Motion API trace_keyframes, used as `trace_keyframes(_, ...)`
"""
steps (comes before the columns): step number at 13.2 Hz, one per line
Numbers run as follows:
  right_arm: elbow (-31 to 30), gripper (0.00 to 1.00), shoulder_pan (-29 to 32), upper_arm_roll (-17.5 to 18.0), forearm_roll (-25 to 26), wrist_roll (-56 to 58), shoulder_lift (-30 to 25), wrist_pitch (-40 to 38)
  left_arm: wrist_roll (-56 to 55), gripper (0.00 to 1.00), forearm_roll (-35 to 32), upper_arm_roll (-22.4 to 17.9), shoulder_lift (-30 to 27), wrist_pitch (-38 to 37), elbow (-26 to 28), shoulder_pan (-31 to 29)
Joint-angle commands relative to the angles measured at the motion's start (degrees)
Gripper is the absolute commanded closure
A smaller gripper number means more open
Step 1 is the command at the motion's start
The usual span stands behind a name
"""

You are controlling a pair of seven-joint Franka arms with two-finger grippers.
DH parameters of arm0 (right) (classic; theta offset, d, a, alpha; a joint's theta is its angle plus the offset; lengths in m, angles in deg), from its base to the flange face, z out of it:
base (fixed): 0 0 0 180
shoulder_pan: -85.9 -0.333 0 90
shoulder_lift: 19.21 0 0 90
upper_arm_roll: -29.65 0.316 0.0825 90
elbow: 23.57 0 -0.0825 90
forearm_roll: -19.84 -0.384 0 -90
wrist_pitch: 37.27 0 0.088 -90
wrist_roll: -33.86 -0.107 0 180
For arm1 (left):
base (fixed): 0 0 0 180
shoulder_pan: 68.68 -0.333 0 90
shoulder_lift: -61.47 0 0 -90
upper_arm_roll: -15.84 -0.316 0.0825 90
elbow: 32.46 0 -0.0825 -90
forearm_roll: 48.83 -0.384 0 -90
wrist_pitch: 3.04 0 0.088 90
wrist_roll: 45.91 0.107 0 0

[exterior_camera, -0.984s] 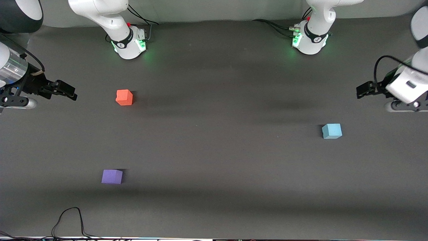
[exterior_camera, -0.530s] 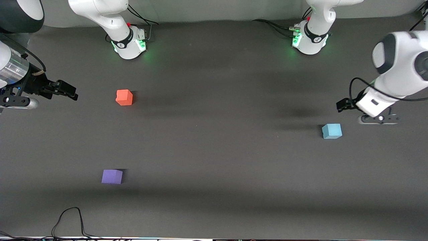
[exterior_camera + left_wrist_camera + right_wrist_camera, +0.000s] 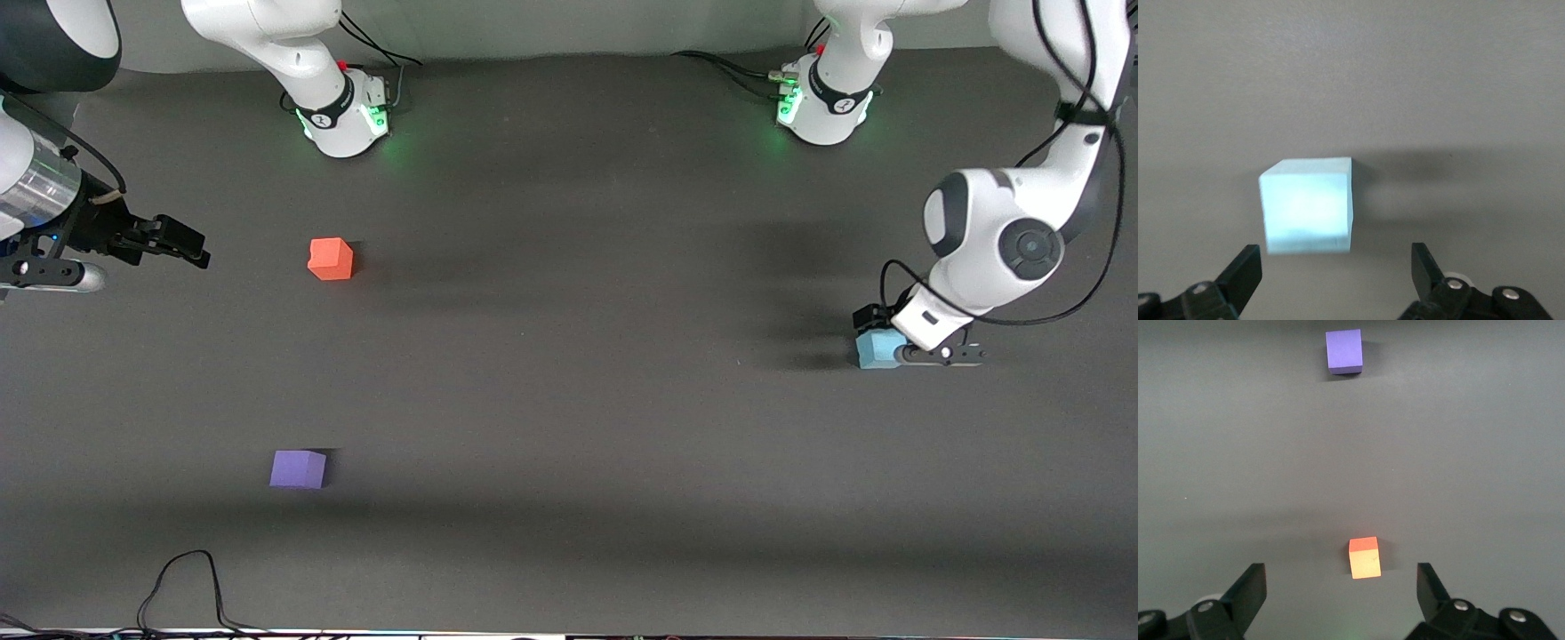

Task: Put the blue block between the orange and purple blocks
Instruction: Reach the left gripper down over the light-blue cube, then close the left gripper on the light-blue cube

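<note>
Grey table (image 3: 569, 382) first: the left gripper (image 3: 1335, 275) has come almost straight down and now hovers, fingers spread, over the blue block (image 3: 876, 348), so pickup looks imminent. The right gripper (image 3: 182, 244) waits, fingers apart, high above the table; the purple block (image 3: 298, 468) lies nearer the camera.

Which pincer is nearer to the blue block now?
Left. The left pincer is open right above the blue block; the right pincer waits open at the right arm's end, high above the table.
</note>
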Motion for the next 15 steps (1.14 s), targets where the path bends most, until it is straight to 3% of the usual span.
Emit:
trace_keyframes(1, -0.5, 0.0, -0.6, -0.4, -0.8, -0.4, -0.2, 0.9, 1.3, 0.0, -0.8, 0.0, 2.7, 2.7, -0.7, -0.5)
trace_keyframes(8, -0.7, 0.0, -0.7, -0.4, -1.7, 0.1, -0.2, 0.9, 8.2, 0.0, -0.9, 0.0, 9.2, 7.9, -2.5, -4.4)
trace_keyframes(15, -0.6, 0.0, -2.0, -0.4, -1.3, 0.5, -0.4, 0.5, 8.4, 0.0, -0.9, 0.0, 10.1, 7.1, -4.0, -4.6)
